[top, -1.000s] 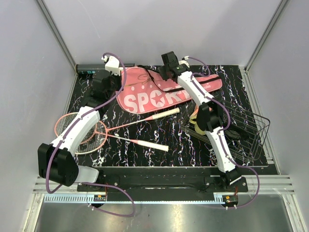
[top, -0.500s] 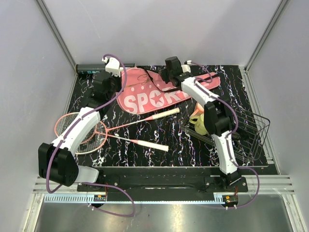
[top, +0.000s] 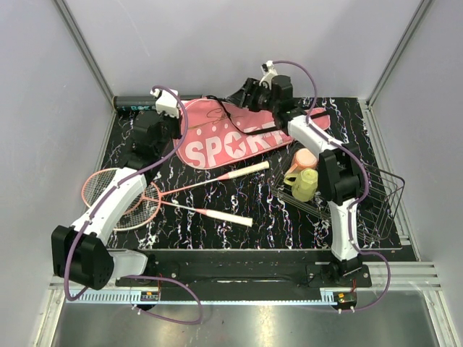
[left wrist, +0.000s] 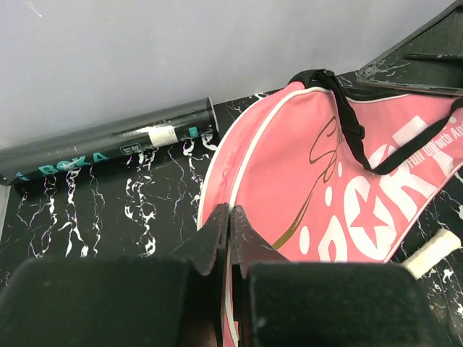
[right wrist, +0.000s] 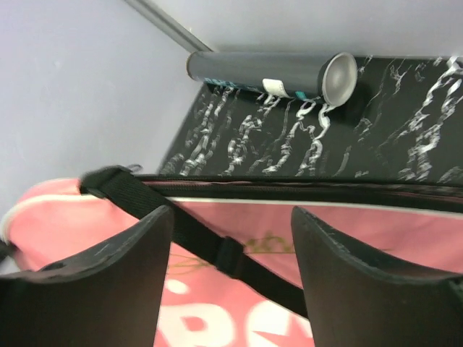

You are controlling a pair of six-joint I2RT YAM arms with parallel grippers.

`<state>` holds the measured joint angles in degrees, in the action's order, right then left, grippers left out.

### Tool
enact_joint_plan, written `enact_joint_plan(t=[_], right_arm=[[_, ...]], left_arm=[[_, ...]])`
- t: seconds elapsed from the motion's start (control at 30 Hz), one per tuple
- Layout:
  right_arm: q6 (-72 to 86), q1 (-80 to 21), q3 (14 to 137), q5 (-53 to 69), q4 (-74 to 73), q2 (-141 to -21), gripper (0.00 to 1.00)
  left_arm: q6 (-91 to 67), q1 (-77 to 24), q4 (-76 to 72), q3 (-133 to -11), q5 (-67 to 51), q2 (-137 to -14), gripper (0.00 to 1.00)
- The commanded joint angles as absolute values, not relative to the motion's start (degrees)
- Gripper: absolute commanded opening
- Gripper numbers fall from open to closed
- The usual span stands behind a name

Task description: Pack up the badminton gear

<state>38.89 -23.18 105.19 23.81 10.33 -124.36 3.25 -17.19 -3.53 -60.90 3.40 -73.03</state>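
Hovering right gripper (right wrist: 231, 217): jaws stood apart above the far edge of the pink "SPORT" racquet cover (top: 231, 137), its black strap (right wrist: 210, 242) beneath them.
Left gripper (left wrist: 230, 213): fingers pressed together at the cover's left edge; whether fabric was pinched could not be told.
Black tube (left wrist: 108, 144): lay far left, along the wall.
Pink-red racquets (top: 119, 195): lay crossed, near left, handles pointing right.

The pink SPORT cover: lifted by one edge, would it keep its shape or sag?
Probably sag: the pink cover looks rumpled like thin fabric. Likely light for its size, since it looks flat and empty. Its loose black strap could dangle and snag.
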Motion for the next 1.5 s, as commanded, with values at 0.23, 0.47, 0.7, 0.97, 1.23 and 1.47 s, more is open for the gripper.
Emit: enact_joint_plan(t=[0.23, 0.47, 0.7, 0.97, 1.23, 1.47], right_arm=[[-2.9, -20.5, 102.2, 45.4, 3.5, -118.0, 0.85], [-5.5, -25.0, 90.6, 26.8, 9.1, -113.0, 0.9], [-4.8, -30.7, 90.4, 5.3, 14.9, -115.6, 0.74], [-5.7, -30.7, 91.5, 3.1, 21.3, -116.9, 0.43], [-7.0, -30.7, 96.6, 4.4, 22.1, -118.2, 0.0], [-9.6, -30.7, 97.3, 6.0, 20.7, -112.7, 0.0]], left_arm=[[5.3, -17.3, -10.5, -60.6, -1.3, -70.7, 0.0], [4.3, -17.3, -10.9, -60.9, -2.5, -70.2, 0.0], [3.6, -17.4, -12.0, -60.1, -4.0, -69.2, 0.0], [4.0, -17.4, -12.7, -59.5, -2.9, -68.8, 0.0], [4.7, -17.3, -13.4, -58.7, -1.1, -68.1, 0.0], [1.3, -17.1, -8.5, -63.0, 11.6, -72.0, 0.02]])
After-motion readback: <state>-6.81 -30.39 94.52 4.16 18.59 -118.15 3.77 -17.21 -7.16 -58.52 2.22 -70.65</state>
